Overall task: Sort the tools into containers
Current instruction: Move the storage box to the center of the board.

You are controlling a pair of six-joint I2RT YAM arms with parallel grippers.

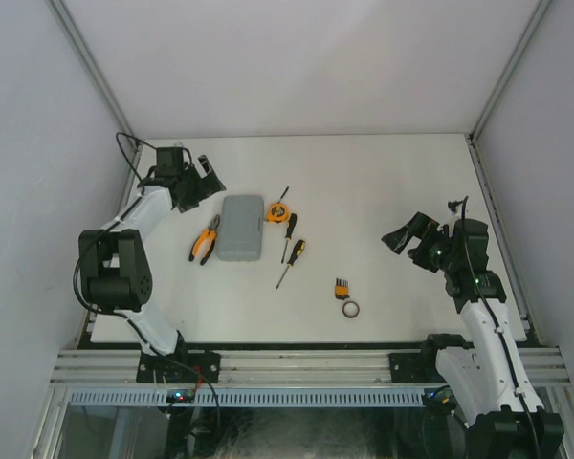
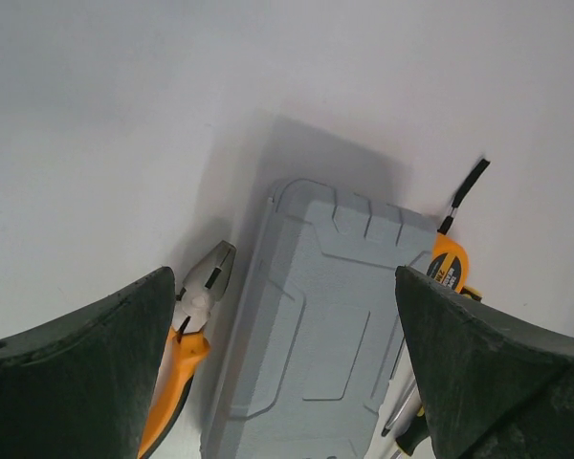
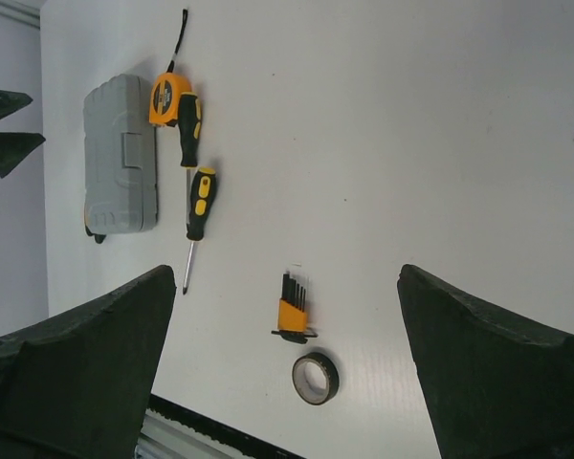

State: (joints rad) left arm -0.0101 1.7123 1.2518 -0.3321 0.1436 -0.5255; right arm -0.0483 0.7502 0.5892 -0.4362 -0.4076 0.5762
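Two pincers, both wide open; both hold nothing and touch nothing. My left pincer (image 1: 207, 185) hangs over the table (image 1: 392, 182); the grey case (image 1: 239, 228) lies just in front of it and below it. In the left wrist view the case sits right in the gap between the two fingers. The long side of the case runs almost straight away from this pincer, only a little tilted; its lid is shut. The pliers (image 2: 189, 320) lie just beside the case on the left finger's side; the tape measure (image 2: 447, 268) peeks out on the right finger's side.

My right pincer (image 1: 409, 244) is well apart from the case; the case lies far ahead of it, off toward the finger on the left of its view. The latch (image 3: 134, 148) edge of the case is turned toward the tape measure. The bit set (image 3: 293, 314) and the ring (image 3: 315, 377) lie near the right pincer, between its fingers in its own view; the two screwdrivers (image 3: 201, 196) lie farther out, between those and the case.

I think the left arm is the nearer one for the case, so I would open the lid with it first; the tools have no home until then.
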